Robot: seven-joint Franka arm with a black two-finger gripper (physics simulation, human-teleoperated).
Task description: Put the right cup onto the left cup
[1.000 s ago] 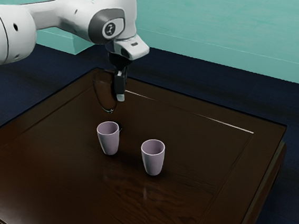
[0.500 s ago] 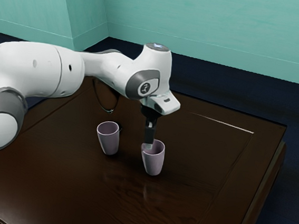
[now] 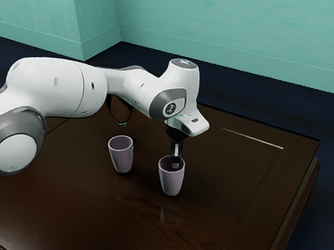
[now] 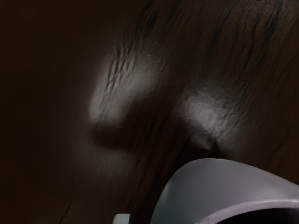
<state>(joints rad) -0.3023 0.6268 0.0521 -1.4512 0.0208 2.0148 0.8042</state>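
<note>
My gripper (image 3: pixel 176 161) points down at the mouth of the right cup (image 3: pixel 171 181), its lower end overlapping the rim; whether it is open or shut cannot be made out. That pale purple cup stands upright on the table. The matching left cup (image 3: pixel 121 156) stands upright a short way off, toward the exterior view's left, with nothing on it. In the wrist view, a cup (image 4: pixel 205 179), apparently the right one, shows its outer wall and part of its rim close to my hand.
The dark brown wooden table (image 3: pixel 216 224) carries both cups. A thin dark loop (image 3: pixel 119 120) lies behind the left cup. Teal walls (image 3: pixel 253 33) rise beyond the table.
From high at the table's far side, my hand has come down and toward the exterior view's right to the right cup. Lately it shifted slightly further right. The left cup has stayed put.
</note>
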